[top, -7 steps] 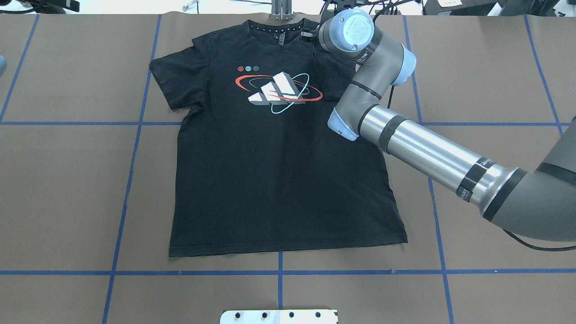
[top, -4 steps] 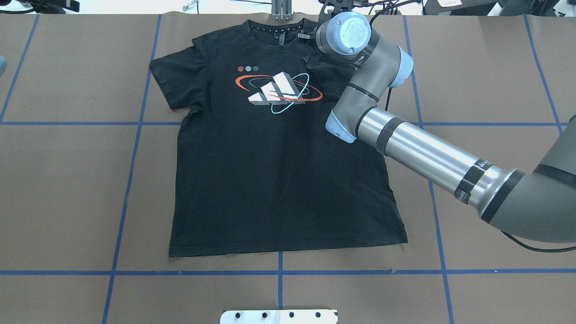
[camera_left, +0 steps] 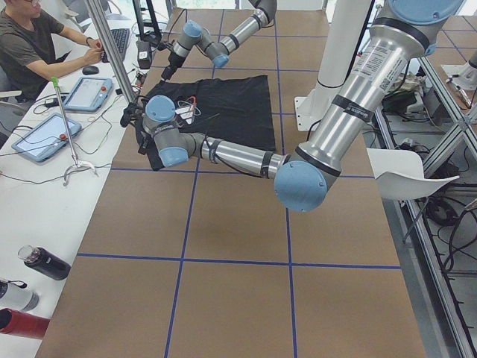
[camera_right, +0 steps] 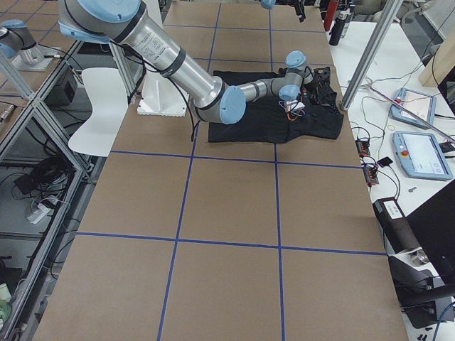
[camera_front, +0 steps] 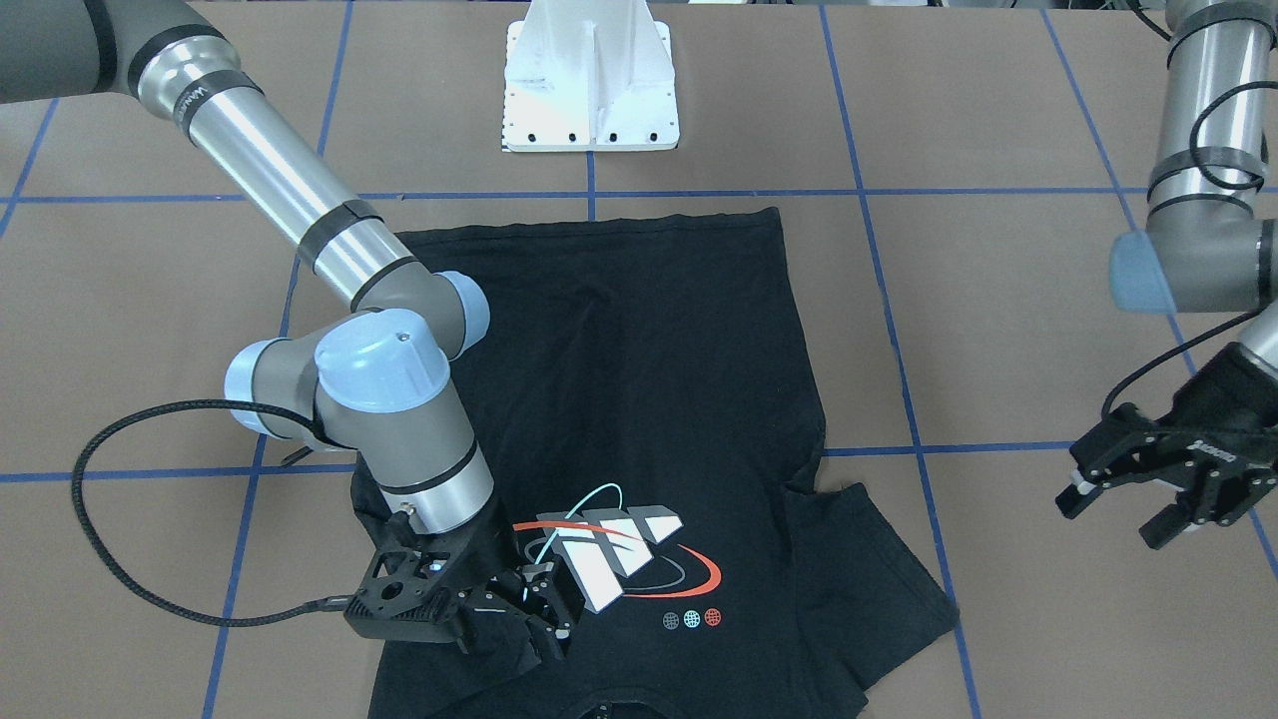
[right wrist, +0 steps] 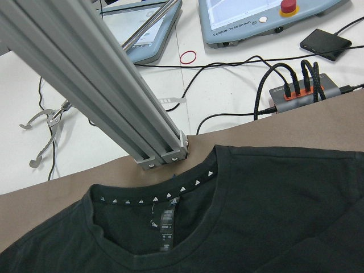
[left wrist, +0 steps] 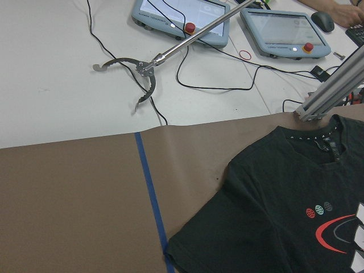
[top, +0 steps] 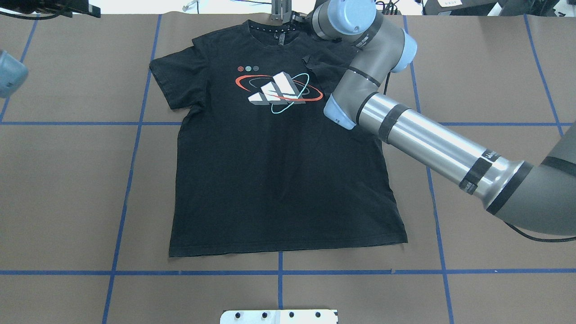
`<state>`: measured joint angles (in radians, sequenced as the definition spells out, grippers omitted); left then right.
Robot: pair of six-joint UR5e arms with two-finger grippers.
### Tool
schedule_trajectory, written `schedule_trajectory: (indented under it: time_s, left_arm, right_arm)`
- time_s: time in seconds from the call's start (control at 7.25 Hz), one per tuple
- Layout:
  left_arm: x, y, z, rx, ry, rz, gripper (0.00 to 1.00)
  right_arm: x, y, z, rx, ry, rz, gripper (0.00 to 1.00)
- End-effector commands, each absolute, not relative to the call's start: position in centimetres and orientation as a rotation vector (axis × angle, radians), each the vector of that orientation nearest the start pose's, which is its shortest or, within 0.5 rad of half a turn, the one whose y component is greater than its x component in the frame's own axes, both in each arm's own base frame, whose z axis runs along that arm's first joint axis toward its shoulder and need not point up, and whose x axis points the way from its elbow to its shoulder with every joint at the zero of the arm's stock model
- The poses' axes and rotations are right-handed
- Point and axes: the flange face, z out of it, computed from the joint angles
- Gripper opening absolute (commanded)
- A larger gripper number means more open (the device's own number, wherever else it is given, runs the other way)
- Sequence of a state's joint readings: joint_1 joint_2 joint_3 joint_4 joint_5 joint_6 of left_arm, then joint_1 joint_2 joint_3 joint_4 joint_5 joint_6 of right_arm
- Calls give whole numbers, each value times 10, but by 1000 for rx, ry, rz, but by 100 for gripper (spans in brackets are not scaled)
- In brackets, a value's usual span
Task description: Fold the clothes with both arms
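The black T-shirt (top: pixel 270 180) lies flat on the table with its print (top: pixel 279 92) facing up and its collar toward the far edge. Its sleeve on my right side is folded inward, and the fold's edge (top: pixel 310 63) lies beside the print. My right gripper (camera_front: pixel 549 609) hovers over that folded sleeve near the collar. Its black fingers are open and do not grip the black cloth. The right wrist view shows the collar (right wrist: pixel 165 213) and the bench beyond. My left gripper (camera_front: pixel 1118 514) hovers open over bare table, well clear of the other sleeve (camera_front: pixel 879 579).
The white pedestal base (camera_front: pixel 591 90) stands at the near edge. An aluminium post (right wrist: pixel 114 96) rises just beyond the collar. Tablets (left wrist: pixel 182 23), cables and a grabber tool lie on the white bench past the table. A person (camera_left: pixel 37 52) sits there.
My right wrist shifted left, then toward the collar edge. The sleeve's fold edge slid left toward the print. The left arm's blue joint came further into view at the left edge.
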<state>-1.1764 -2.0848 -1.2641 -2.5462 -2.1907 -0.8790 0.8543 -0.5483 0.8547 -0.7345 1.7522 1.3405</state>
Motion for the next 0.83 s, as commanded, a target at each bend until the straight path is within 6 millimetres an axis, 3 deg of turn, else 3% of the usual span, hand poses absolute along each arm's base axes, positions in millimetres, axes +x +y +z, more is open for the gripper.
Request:
schedule_trajectory:
  time_s: [0.0,0.14,0.28,0.41,0.55,0.69]
  left_arm:
    - [273,-675,386,596,1073,-192,100]
    - [295,-683,400,610,1096,-297,100]
    - [334,-688,421,626,1104,-340,100]
    - [354,-692,434,633,1071,-357,99]
    - [356,-692,448,620,1048,-363,99]
    - [371,-688,462,623,1011,-373,99]
  right_arm:
    - [-418,-732,203,333,-1104,429,99]
    - [-387,-725,203,267,-1109,408,99]
    - [-363,-714,209,218,-1132,381,99]
    - [-351,-699,215,210,-1150,364,99]
    - [-348,-692,219,212,-1153,367,99]
    - [-352,-692,221,205,-1141,369,99]
